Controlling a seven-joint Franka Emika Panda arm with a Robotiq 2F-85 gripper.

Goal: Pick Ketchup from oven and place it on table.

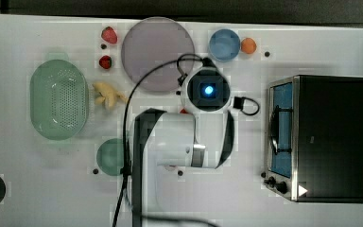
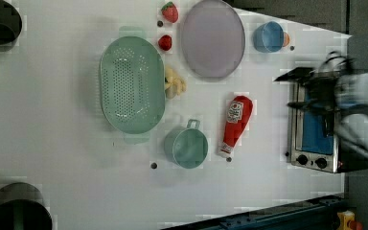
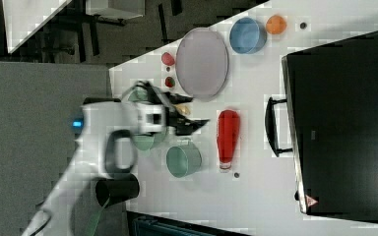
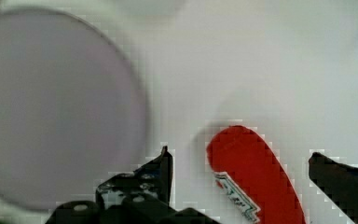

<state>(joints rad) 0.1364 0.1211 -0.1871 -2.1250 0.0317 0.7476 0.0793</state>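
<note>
The slim red plastic ketchup bottle (image 2: 235, 125) is lying flat on the white tabletop (image 2: 52, 143), white cap toward the left view's bottom. Its label's writing is not being resolved. It is being hovered over, untouched, by the wide-open black pincer (image 4: 242, 172).

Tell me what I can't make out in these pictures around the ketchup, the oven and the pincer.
- Ketchup: in the top view the arm covers it, leaving a red sliver; the wrist view's edge cuts off its cap end.
- Oven: its inside is unreadable through the blue glass in the left and top views.
- Pincer: open in the wrist view; smeared by blur in the left view.
- Label text on the bottle: too small to read.
</note>
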